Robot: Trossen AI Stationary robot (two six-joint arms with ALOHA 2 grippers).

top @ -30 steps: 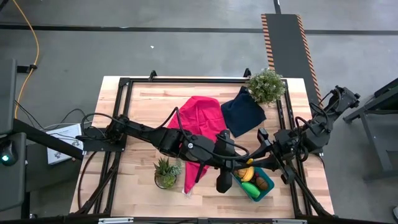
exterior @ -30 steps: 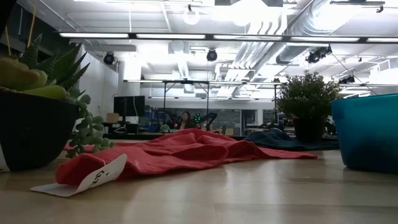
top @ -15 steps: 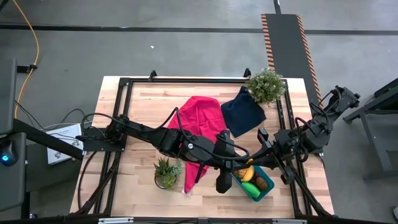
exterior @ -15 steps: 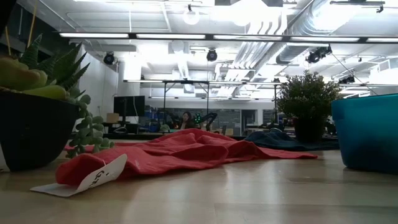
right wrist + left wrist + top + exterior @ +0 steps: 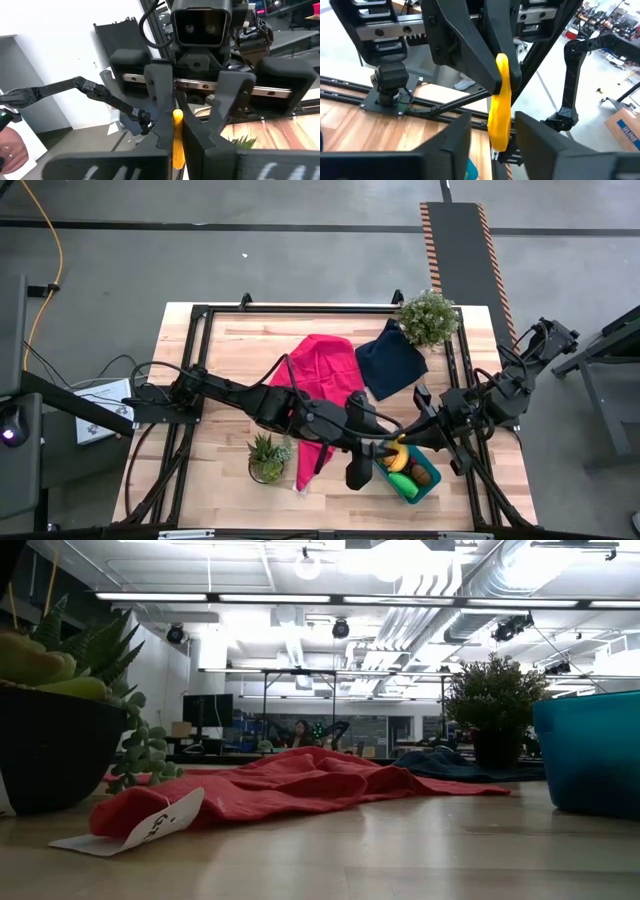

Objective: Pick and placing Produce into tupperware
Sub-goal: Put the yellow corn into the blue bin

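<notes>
The desk point(image 5: 230, 380) carries a red cloth point(image 5: 325, 365), a navy cloth point(image 5: 390, 360) and two potted plants point(image 5: 428, 318) point(image 5: 267, 455). All of these lie off to the sides, so they do not get in the way of the packing spot.

Both arms reach in from opposite sides and meet high over the teal tub point(image 5: 411, 496), which sits near the desk's front right. Meeting there means anything let go has a long drop into it. In the low view the tub's wall point(image 5: 590, 755) rests flat on the wood.

A green piece point(image 5: 400, 478) and a brown piece point(image 5: 422, 476) already lie inside the tub, so the job looks well along.

The right tool point(image 5: 496, 82) is clamped on the upper part of a banana point(image 5: 500, 107) and holds it upright in the air above the tub's near end. That grip leaves the lower half of the banana free.

The left tool point(image 5: 492, 122) faces it head on. Its fingers point(image 5: 455, 142) are spread to either side of the banana's lower half, and a gap seems to show on each side, so I judge it is not gripping. This looks like a handover or a steadying pose, though I cannot say which way the fruit is meant to pass.
</notes>
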